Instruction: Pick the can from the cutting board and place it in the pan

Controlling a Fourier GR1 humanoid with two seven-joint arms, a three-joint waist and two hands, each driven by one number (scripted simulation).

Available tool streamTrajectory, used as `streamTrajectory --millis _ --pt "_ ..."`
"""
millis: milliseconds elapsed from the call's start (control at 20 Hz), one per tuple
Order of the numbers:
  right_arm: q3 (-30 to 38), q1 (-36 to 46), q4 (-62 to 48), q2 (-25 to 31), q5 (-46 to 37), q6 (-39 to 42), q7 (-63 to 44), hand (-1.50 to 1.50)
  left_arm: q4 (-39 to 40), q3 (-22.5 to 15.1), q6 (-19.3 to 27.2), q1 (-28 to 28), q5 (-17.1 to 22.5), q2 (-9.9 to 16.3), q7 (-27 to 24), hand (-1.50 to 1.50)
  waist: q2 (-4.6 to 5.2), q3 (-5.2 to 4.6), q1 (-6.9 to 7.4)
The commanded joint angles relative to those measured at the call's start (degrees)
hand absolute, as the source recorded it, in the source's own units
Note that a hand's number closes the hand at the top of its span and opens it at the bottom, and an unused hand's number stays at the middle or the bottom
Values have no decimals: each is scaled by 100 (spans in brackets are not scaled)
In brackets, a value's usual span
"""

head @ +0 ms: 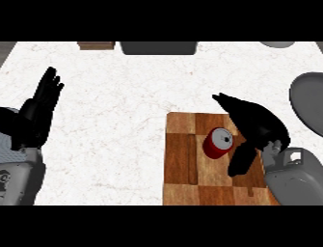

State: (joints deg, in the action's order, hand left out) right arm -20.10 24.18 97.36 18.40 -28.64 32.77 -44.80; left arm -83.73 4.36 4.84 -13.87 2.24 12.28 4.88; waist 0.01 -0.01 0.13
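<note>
The can [219, 143] stands upright on the board [185, 159], not yet lifted. The right hand [258, 126] arches over and beside it, fingers spread and unclenched, thumb low at the can's right, seemingly set to close round it. The pan [319, 106] lies to the right on the counter [121, 87], apart from the board, with the right hand and arm reaching between. The left hand [34, 116] rests open at the left edge, fingers up.
</note>
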Motion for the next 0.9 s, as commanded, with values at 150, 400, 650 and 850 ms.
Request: streamTrajectory --millis 150,400,650,850 --pt "28 189 -793 -549 -482 118 236 -150 -230 -20 -66 168 -39 -132 57 0 -1 1 16" --pt "64 50 -726 -649 -830 250 314 -150 216 -4 -50 -13 -203 -231 -199 0 2 1 -8" --pt "72 -130 -923 -680 -1088 331 618 -150 -11 109 -54 -291 -187 -115 259 0 1 1 -10" --pt "294 -228 -825 -716 -1113 605 683 -150 13 47 7 -187 -334 -224 176 0 -2 1 -19"
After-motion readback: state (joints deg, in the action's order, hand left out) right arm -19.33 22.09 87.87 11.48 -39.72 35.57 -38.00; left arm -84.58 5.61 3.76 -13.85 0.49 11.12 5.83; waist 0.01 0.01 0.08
